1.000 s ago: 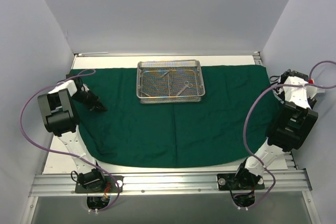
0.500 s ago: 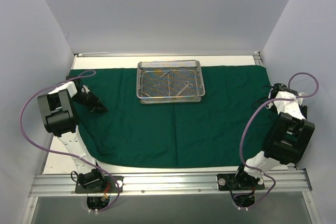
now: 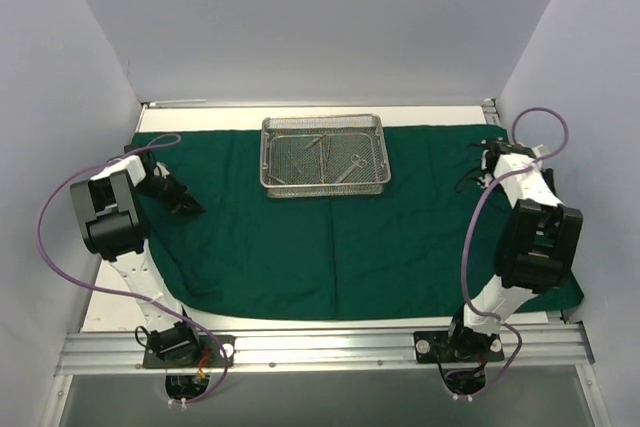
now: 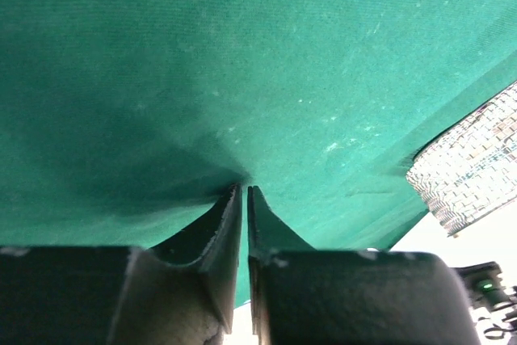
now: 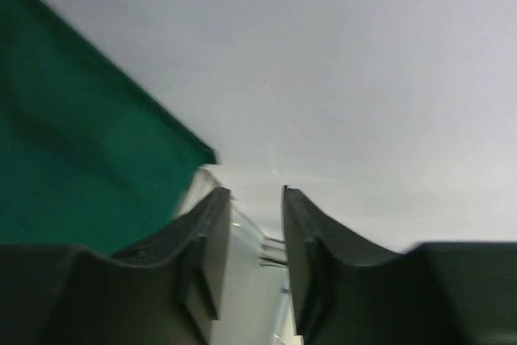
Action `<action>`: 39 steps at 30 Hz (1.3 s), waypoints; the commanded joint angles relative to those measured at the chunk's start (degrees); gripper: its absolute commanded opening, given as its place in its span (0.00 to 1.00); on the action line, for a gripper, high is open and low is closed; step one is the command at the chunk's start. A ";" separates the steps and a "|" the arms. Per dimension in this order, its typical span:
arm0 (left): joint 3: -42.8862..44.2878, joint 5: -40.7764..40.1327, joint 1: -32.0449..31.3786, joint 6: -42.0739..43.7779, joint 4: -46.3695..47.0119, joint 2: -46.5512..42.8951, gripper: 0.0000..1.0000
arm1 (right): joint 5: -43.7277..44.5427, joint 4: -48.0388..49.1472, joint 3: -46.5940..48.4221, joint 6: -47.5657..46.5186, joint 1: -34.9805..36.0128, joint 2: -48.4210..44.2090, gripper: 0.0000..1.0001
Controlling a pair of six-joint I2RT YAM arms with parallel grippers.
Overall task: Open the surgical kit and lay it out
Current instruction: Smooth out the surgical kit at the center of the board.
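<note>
- The left end effector (image 4: 244,187) has its fingers closed to a thin slit. The tips are pressed into a small pucker of the drape (image 4: 242,62), and I take that for a pinch on the cloth.
- The right end effector (image 5: 254,191) stands apart with nothing between its fingers. The drape's far right corner lies just to its left in the wrist view, with bare wall beyond.
- Outward from the left end effector (image 3: 180,197), the wire-mesh tray (image 3: 323,153) lies ahead and to its right. It sits on the drape (image 3: 330,237) near the cloth's far edge.
- From the right end effector (image 3: 483,159), the same tray lies off to its left, at much the same depth.
- The tray's long axis runs across the worktop (image 3: 430,114), from one arm's side to the other. Each arm therefore faces a short end.
- The thin steel instruments (image 3: 340,162) lie inside the tray, spread over both halves.
- Both arms stand about equally far from the tray. I would judge the right one better placed, since it is free.
- The drape looks fully spread, so reaching inward to the tray seems the step left.
- Compared with a second ago, the right arm has swung in from the drape's right edge to hang over the cloth, and its fingers have parted.
- The left arm and the tray have hardly stirred.
</note>
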 commanded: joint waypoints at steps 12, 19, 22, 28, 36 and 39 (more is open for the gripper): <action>-3.45 -17.45 2.83 4.82 -8.63 -20.18 0.43 | -29.47 -0.46 32.56 9.34 23.75 16.99 0.23; -3.80 -20.38 8.43 5.27 -14.52 -23.18 0.56 | -45.90 5.14 31.38 10.48 40.27 12.53 0.30; -3.89 -22.13 11.78 5.53 -18.92 -23.18 0.56 | -51.01 7.54 27.23 12.41 42.58 10.41 0.31; -2.67 -15.15 13.46 10.10 -12.70 -22.22 0.20 | -56.64 16.06 16.68 13.20 43.28 2.50 0.31; -0.02 -28.46 13.55 5.71 -20.25 -14.56 0.40 | -58.76 18.62 11.40 12.50 43.11 -0.67 0.31; -2.92 -31.10 13.81 4.39 -18.49 -16.32 0.47 | -58.14 18.97 10.34 11.62 42.76 -2.52 0.31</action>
